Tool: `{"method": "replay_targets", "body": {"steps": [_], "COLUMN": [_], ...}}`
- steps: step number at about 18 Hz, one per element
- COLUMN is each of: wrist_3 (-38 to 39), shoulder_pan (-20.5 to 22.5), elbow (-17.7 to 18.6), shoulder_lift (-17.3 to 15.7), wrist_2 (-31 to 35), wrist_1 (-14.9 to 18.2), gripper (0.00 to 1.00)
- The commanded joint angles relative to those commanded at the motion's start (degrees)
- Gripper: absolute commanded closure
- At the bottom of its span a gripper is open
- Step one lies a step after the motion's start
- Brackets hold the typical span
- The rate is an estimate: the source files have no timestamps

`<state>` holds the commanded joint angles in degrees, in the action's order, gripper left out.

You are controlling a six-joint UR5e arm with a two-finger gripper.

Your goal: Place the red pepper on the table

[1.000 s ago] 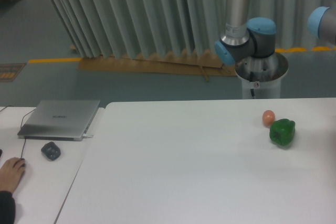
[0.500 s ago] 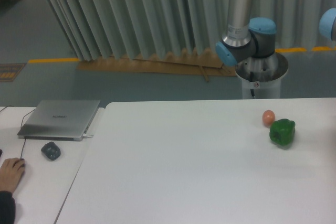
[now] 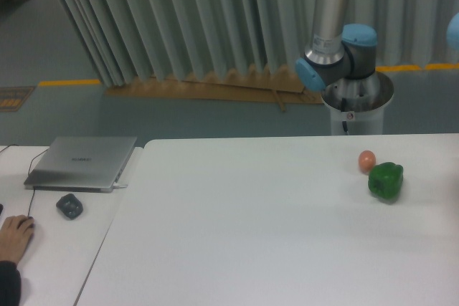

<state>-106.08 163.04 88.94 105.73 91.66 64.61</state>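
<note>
Behind the far edge of the table (image 3: 237, 249), standing on a grey pedestal (image 3: 356, 109): the arm's base joint and lower links (image 3: 337, 55), rising out of the top of the frame; showing also as a blue joint cap at the right edge (image 3: 453, 30). Not appearing anywhere in view: the gripper, so no telling whether spread wide, drawn narrow or holding anything. Likewise not showing anywhere in view: the red pepper; hence no stating where lying, and no stating any relation to the gripper.

On the white table, toward the far right: lying a green bell pepper (image 3: 386, 180); just beside and behind, at upper left, sitting a small orange-pink ball (image 3: 367, 160), close to the pepper, contact not determinable.

On the narrower pale desk (image 3: 50, 249) adjoining at left: lying closed, a grey laptop (image 3: 81, 163); resting in front, a dark mouse (image 3: 69, 206), apart from the laptop; running along the desk's left side, a thin dark cable (image 3: 29, 191). At the lower left corner: resting on the desk, a person's hand (image 3: 14, 238), dark sleeve showing at the wrist, well apart from the mouse.

Beyond the tables: hanging, a pale pleated curtain (image 3: 201, 19); lying along its foot, brown cardboard (image 3: 215, 89); running across the grey-green floor, a yellow line (image 3: 68, 82).
</note>
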Motion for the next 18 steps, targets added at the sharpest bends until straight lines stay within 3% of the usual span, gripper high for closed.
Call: {"method": "replay_targets", "body": {"steps": [5, 8, 12, 18], "wrist_3": [3.58, 9.22, 13.86, 14.93], "shoulder_pan": [2.72, 2.9, 1.76, -0.88], "elbow": [0.09, -0.61, -0.61, 0.0], "shoulder_lift": [0.79, 3.6, 5.18, 7.12], "wrist_2": [1.33, 1.41, 1.59, 2.55], "wrist_1": [-1.41, -4.57, -5.54, -5.72], "gripper": [0.0, 0.0, 0.0, 0.0]}}
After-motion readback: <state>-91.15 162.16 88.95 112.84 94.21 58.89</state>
